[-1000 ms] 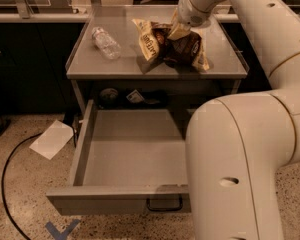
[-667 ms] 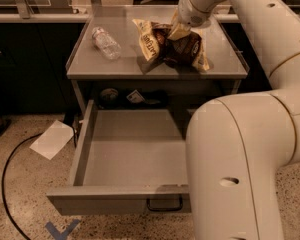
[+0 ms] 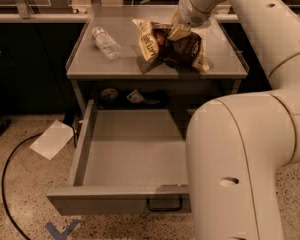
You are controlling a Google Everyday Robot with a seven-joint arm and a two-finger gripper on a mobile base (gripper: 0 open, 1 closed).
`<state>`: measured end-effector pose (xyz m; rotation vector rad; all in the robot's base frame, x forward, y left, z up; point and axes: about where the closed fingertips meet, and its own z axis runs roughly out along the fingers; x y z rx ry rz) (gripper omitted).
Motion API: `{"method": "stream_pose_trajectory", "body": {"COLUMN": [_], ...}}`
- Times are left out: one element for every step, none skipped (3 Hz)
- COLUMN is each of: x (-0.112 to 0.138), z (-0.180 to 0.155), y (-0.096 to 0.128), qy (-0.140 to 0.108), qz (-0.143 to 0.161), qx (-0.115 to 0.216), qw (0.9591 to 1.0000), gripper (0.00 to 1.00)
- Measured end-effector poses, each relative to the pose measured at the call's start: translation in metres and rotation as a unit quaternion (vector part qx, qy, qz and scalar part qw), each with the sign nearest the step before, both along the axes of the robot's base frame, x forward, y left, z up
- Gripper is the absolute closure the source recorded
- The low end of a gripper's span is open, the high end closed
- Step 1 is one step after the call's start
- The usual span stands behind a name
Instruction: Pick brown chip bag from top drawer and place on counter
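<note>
The brown chip bag [image 3: 186, 50] lies crumpled on the counter [image 3: 90, 61], right of the middle, with its cream edge and lettering facing left. My gripper [image 3: 178, 30] comes down from the upper right and sits right at the top of the bag, touching it. The top drawer [image 3: 132, 151] below is pulled fully open and its floor is bare. Its dark wire handle [image 3: 164, 204] shows on the front panel. My large white arm covers the drawer's right side.
A clear plastic bottle [image 3: 106, 43] lies on the counter's left half. Small items sit in the dark shelf gap [image 3: 127, 96] behind the drawer. A white sheet of paper [image 3: 52, 139] and a black cable [image 3: 7, 184] lie on the floor at the left.
</note>
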<state>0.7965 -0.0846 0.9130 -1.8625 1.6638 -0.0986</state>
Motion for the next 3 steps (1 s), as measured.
{"method": "stream_pose_trajectory", "body": {"x": [0.0, 0.0, 0.0], "z": [0.0, -0.0001, -0.0001], "y": [0.0, 0.0, 0.0], "qy": [0.0, 0.0, 0.0], "qz": [0.0, 0.0, 0.0], "qx": [0.0, 0.0, 0.0], "qw": [1.0, 1.0, 1.0], "gripper": [0.11, 0.0, 0.0]}}
